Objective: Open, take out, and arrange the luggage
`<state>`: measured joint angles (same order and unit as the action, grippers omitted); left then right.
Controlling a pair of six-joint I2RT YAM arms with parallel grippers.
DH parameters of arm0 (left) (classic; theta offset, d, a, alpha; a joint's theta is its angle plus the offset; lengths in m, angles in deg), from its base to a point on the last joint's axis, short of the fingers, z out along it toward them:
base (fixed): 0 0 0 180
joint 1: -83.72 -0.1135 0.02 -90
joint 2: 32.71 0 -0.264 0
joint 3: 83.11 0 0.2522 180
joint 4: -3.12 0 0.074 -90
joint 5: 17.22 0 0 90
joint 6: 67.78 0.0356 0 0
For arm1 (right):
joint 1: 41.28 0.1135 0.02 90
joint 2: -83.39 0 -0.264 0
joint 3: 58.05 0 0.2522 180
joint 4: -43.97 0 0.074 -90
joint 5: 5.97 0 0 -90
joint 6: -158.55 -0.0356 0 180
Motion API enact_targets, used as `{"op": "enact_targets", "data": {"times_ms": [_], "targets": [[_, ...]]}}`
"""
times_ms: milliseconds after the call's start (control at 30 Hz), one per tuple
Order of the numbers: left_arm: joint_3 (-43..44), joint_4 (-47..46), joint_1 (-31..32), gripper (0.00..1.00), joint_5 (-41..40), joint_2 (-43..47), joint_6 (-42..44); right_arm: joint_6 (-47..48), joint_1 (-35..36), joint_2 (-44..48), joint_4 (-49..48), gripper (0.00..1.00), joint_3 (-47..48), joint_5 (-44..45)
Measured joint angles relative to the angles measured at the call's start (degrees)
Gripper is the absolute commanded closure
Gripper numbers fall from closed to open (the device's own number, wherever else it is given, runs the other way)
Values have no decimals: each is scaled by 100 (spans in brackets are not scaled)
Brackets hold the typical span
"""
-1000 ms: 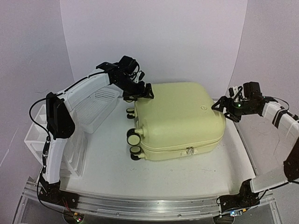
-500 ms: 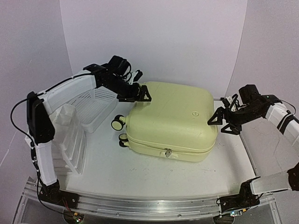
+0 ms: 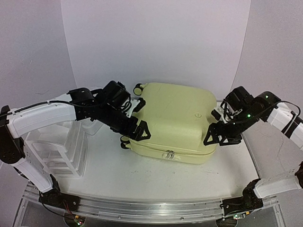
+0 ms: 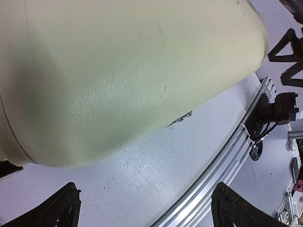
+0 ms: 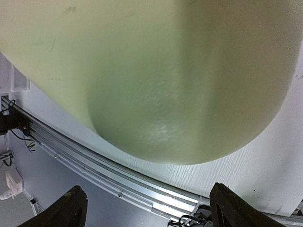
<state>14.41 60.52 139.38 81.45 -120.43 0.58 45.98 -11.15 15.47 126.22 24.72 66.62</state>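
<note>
Flanking the closed luggage (image 3: 175, 116), which is lying flat between their fingertips, the left gripper (image 3: 137, 131) and right gripper (image 3: 221, 137) are both sitting splayed wide, holding nothing, and an uneven shove is likely risking the slick rounded shell skidding across the table (image 3: 156, 177) or slipping any pinch.

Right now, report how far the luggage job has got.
Done: nothing to show yet. The luggage lies flat on the table, shell closed, zip pull at its near edge. In hand: the left tool and right tool, both open, flank its near corners and hold nothing. Left: opening it, taking out, arranging.
</note>
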Motion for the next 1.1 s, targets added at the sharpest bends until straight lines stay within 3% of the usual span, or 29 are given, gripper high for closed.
{"op": "enact_targets", "data": {"times_ms": [233,533,767,900,1100], "targets": [[-479,-422,90,4,-365,28,-337,-577,1322,11,-238,15,-446,839],[-2120,-1504,216,2,-549,979,-1003,-852,1394,160,-1287,15,-1207,2345],[-2553,-2288,1449,5,-1137,1084,-1440,-975,1390,164,-1357,25,-1222,2293],[-2308,-2730,2011,17,-1838,262,-1499,-1178,1392,212,-1508,26,-1379,1965],[-1709,-3244,2310,47,-2796,-1368,-1261,-1351,1460,393,-1784,29,-1574,1547]]}}
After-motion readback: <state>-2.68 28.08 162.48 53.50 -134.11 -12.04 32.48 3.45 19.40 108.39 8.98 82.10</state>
